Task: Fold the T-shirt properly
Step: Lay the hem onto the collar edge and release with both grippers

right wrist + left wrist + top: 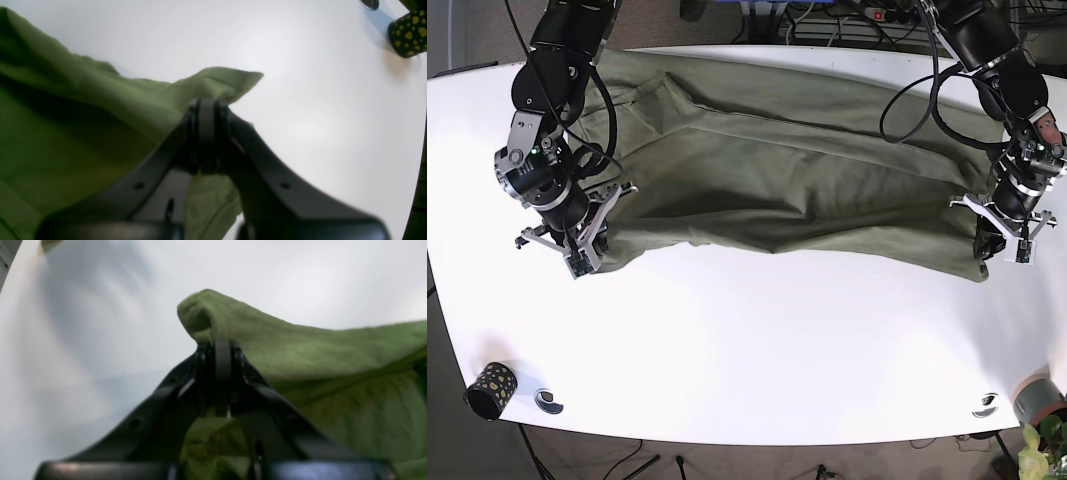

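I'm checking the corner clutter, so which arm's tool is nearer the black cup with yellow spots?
Right. The right tool sits on the same side as the spotted cup, gripping the T-shirt. The left tool is across the table.

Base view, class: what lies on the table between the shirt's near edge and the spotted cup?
Bare white table only, between the T-shirt and spotted cup; the base view shows it.

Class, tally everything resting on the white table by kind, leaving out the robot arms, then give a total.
Green T-shirt: 1
Black cup with yellow spots: 1
Small round metal pieces: 2
Potted plant: 1
Total: 5
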### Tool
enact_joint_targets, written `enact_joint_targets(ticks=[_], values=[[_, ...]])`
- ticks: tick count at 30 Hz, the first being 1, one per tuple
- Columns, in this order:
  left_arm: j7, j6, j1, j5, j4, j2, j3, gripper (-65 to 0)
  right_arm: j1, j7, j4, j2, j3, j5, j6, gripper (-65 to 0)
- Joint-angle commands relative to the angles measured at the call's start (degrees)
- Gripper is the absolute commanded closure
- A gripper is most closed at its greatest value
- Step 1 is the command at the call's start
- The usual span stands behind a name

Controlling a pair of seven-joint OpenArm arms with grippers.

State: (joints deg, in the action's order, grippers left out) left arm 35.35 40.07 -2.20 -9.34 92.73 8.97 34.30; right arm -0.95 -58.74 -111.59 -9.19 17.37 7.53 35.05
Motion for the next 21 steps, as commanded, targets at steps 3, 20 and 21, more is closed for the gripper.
enact_joint_targets(ticks=[3,20,21], values=[[-1.73,-0.07,-0.31,-1.25,0.68,0.92,3.54,0.0,2.58,1.11,-3.62,-0.44,1.23,0.25,0.07,0.0],[-1.73,-0.07,4.53,-1.34,-2.05,2.94,4.16,0.0,15.85,-3.81,-4.06,1.85,13.45,18.45,-0.01,0.0],[-1.73,-0.07,5.41,-1.34,-1.52,2.94,4.16,0.0,16.82,-3.81,-4.06,1.85,14.41,19.50,-0.01,0.0]])
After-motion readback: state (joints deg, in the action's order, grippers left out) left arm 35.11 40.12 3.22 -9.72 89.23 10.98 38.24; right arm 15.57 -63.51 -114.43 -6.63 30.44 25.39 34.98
